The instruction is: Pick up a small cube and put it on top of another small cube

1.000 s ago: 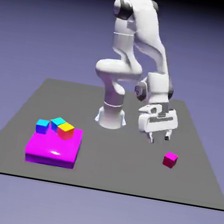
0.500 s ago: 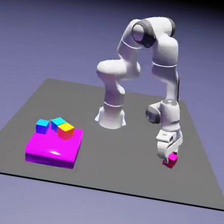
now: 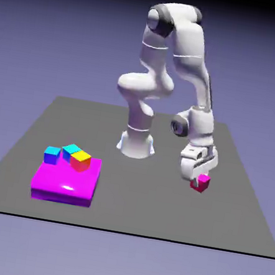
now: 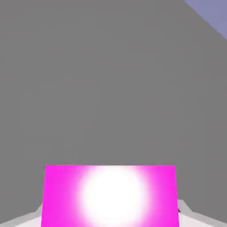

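Gripping small cube (image 3: 202,183) (tool (image 3: 199,181)), table (image 3: 246,183) edge near

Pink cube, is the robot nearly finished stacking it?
Not yet, about halfway. Done: the end effector has closed on the small pink cube; the hand view shows the cube large between the fingertips, and it appears lifted slightly off the grey table. In hand: carrying it. Left: crossing toward the exterior view's left, where other small cubes sit on the big magenta slab, then setting it on one.
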You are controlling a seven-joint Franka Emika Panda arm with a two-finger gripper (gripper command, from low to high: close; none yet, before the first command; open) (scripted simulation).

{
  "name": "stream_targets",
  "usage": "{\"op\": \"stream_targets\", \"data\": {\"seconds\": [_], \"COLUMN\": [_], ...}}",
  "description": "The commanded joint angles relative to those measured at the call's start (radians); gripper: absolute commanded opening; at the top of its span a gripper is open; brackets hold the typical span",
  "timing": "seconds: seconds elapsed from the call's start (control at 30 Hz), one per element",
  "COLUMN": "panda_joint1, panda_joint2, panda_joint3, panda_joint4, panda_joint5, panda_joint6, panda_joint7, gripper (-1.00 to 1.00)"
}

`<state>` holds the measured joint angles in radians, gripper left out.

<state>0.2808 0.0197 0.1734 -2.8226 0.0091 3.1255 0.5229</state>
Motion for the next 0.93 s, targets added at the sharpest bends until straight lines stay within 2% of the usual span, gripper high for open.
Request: {"op": "stream_targets", "data": {"seconds": [0.0, 0.5, 0.8, 0.83, 0.9], "panda_joint1": [-0.037, -0.531, -0.316, -0.316, -0.344], "panda_joint2": [-0.034, -0.525, -0.241, -0.241, -0.277], "panda_joint3": [-0.037, -0.569, -0.749, -0.749, -0.726], "panda_joint4": [-0.007, -0.108, -0.103, -0.103, -0.104], "panda_joint5": [-0.011, -0.191, -0.067, -0.067, -0.083], "panda_joint6": [-0.025, -0.399, -0.113, -0.113, -0.15], "panda_joint7": [0.0, 0.013, -0.077, -0.077, -0.065], "gripper": [-1.0, -1.0, -1.0, 1.0, 1.0]}}
